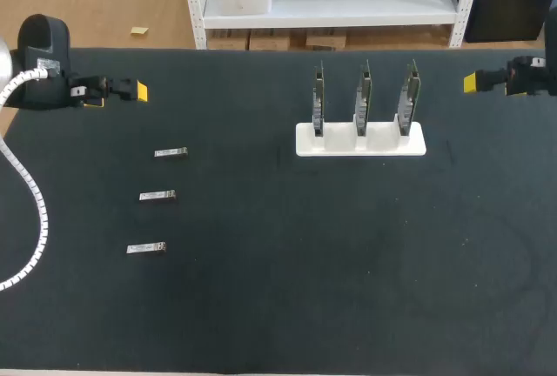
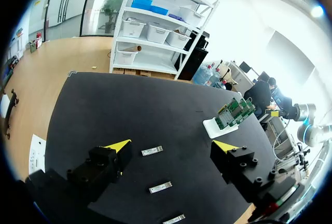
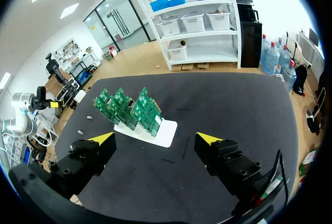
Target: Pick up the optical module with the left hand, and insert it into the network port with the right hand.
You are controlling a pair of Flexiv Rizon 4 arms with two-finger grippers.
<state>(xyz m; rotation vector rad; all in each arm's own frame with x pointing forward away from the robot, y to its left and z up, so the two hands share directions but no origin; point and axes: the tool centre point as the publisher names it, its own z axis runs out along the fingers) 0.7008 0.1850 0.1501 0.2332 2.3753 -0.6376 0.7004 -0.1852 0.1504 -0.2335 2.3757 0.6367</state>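
- Progress: nothing done yet. Three optical modules (image 1: 157,195) lie loose on the table (image 1: 278,306), left side; the network cards (image 1: 360,97) stand in a white holder (image 1: 360,144).
- Left gripper (image 2: 173,144) — fingers wide, empty, at the far left edge, apart from the modules.
- Right gripper (image 3: 155,137) — fingers wide, empty, far right, beyond the holder.

optical modules (image 1: 157,196): well apart, open above | card stand (image 1: 360,139): upright obstacle, well apart

Three optical modules (image 1: 157,195) in a column on surface (image 1: 278,306) left; board stand (image 1: 360,140) right, farther back; left end effector (image 1: 137,90) back-left, right end effector (image 1: 471,83) back-right.
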